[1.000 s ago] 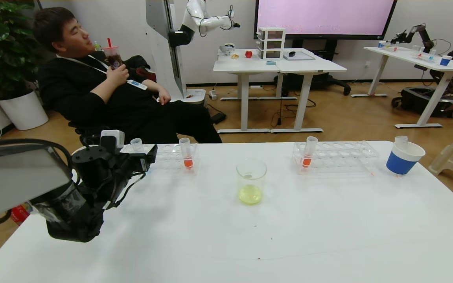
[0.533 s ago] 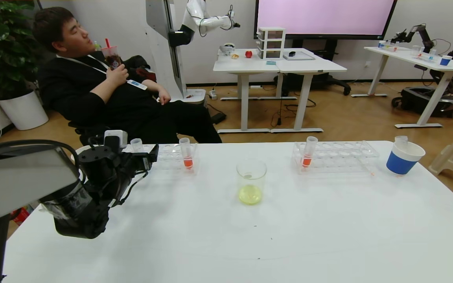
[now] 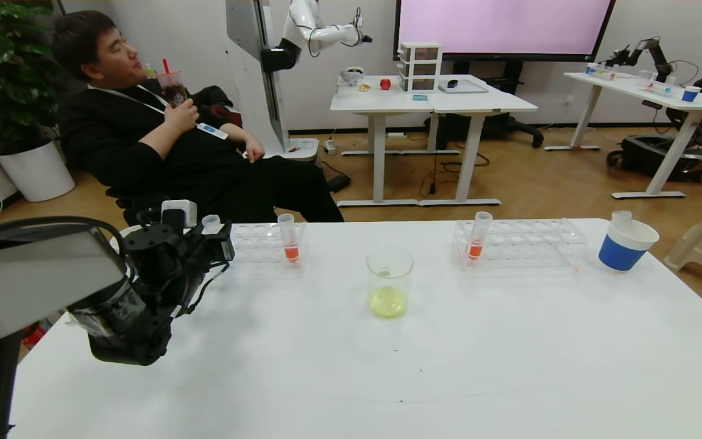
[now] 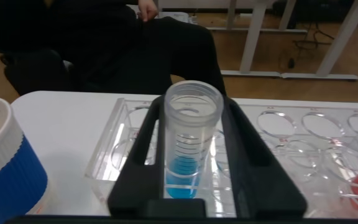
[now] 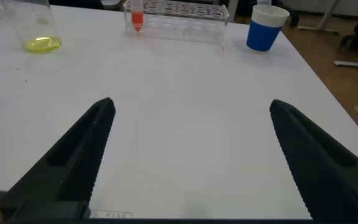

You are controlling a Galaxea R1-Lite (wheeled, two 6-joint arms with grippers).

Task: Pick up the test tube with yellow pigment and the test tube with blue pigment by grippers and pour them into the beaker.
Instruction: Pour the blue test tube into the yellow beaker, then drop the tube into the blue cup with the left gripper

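The test tube with blue pigment (image 4: pixel 189 140) stands upright in the left clear rack (image 4: pixel 114 146), with only its rim (image 3: pixel 211 222) showing in the head view. My left gripper (image 3: pixel 220 236) is at the table's far left, and its black fingers (image 4: pixel 143 143) press the tube on both sides. The beaker (image 3: pixel 389 277) stands mid-table with a little yellow liquid at its bottom; it also shows in the right wrist view (image 5: pixel 39 25). No tube with yellow liquid is in view. My right gripper (image 5: pixel 192 104) is open and empty above the near right of the table.
Orange-red tubes stand in the left rack (image 3: pixel 289 239) and the right rack (image 3: pixel 478 236). A blue-banded paper cup (image 3: pixel 625 247) at the far right holds an empty clear tube. Another such cup (image 4: pixel 5 168) stands beside the left rack. A person sits behind the table.
My left gripper has shifted slightly towards the left rack's end and its fingers have narrowed onto the blue tube. The beaker, racks and cup have not moved.
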